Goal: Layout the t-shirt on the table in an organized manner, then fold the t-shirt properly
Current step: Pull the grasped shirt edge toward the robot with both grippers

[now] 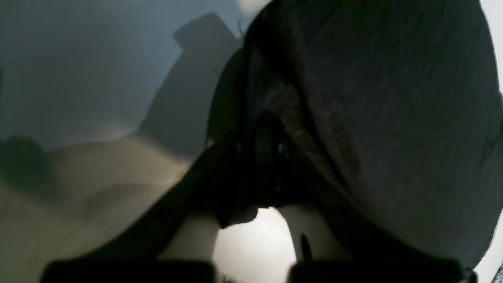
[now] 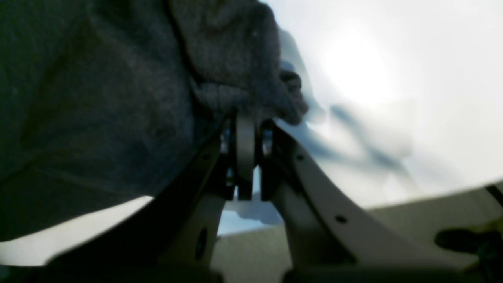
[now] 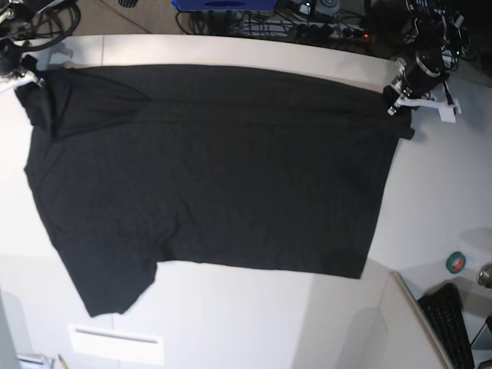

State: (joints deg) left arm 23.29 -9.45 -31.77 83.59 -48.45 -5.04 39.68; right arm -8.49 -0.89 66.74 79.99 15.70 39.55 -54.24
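Observation:
The black t-shirt point(image 3: 215, 177) lies spread wide across the white table point(image 3: 246, 323), no print showing, one sleeve pointing to the near left. My left gripper point(image 3: 396, 98) is at the shirt's far right corner and is shut on the cloth. In the left wrist view, dark fabric point(image 1: 393, 118) bunches over the closed left gripper point(image 1: 267, 133). My right gripper point(image 3: 27, 77) is at the far left corner. In its wrist view the right gripper point(image 2: 245, 118) is shut on a fold of t-shirt point(image 2: 98, 98) above the table point(image 2: 373, 78).
A green tape roll point(image 3: 457, 262) and a black keyboard point(image 3: 453, 323) sit at the near right. A white strip point(image 3: 115, 342) lies near the front edge. Cables and a blue box point(image 3: 223, 4) line the far edge behind the table.

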